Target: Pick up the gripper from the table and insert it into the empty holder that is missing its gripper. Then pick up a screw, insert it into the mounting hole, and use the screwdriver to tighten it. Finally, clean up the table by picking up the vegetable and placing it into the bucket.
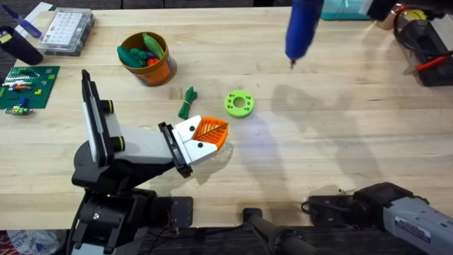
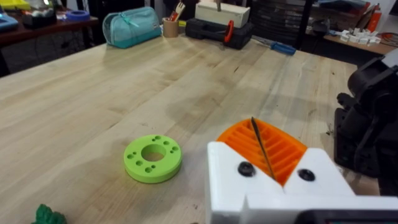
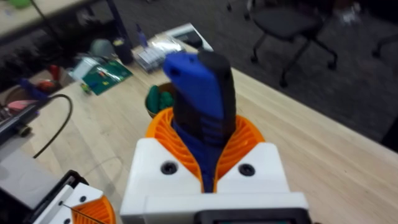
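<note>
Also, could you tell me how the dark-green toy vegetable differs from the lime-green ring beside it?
The vegetable is dark green; the ring is lime green. The vegetable is slim and twisted, while the ring is a flat round disc with a large central hole and small holes around it. The ring is wider than the vegetable. Both lie loose on the wooden table, side by side.
</note>
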Tool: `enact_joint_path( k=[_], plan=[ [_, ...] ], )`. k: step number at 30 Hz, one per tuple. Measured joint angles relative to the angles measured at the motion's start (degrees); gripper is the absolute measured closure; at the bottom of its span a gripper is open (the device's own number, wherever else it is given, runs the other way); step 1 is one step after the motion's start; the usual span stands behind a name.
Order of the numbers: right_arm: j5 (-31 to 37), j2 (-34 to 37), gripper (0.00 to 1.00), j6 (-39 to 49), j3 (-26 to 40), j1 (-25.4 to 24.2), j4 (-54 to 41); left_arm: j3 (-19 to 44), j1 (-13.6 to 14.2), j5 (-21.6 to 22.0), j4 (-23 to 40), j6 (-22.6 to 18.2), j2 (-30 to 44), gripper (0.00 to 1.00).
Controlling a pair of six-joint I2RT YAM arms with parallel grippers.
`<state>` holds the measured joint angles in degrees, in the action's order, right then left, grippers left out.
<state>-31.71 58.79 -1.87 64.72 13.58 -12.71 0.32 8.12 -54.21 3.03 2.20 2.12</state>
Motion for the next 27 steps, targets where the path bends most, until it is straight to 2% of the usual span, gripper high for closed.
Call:
enact_joint_path(
  k=[10, 18, 22, 27],
  plan=[
    [-0.02, -1.88, 0.947, -0.51, -0.76, 0.55, 0.36, 0.0, 0.0, 0.02, 0.72, 0.0, 0.01, 0.99],
    [-0.45, -9.43, 0.947, 0.08, -0.8, 0.55, 2.57, 0.0, 0.0, 0.02, 0.72, 0.0, 0.01, 0.99],
    [-4.25, -11.46, 0.947, 0.41, -0.78, 0.55, 7.87, 0.0, 0.0, 0.02, 0.72, 0.0, 0.01, 0.99],
    [-12.61, -10.54, 0.947, -1.55, -0.69, 0.57, 12.46, 0.0, 0.0, 0.02, 0.72, 0.0, 0.01, 0.99]
  ],
)
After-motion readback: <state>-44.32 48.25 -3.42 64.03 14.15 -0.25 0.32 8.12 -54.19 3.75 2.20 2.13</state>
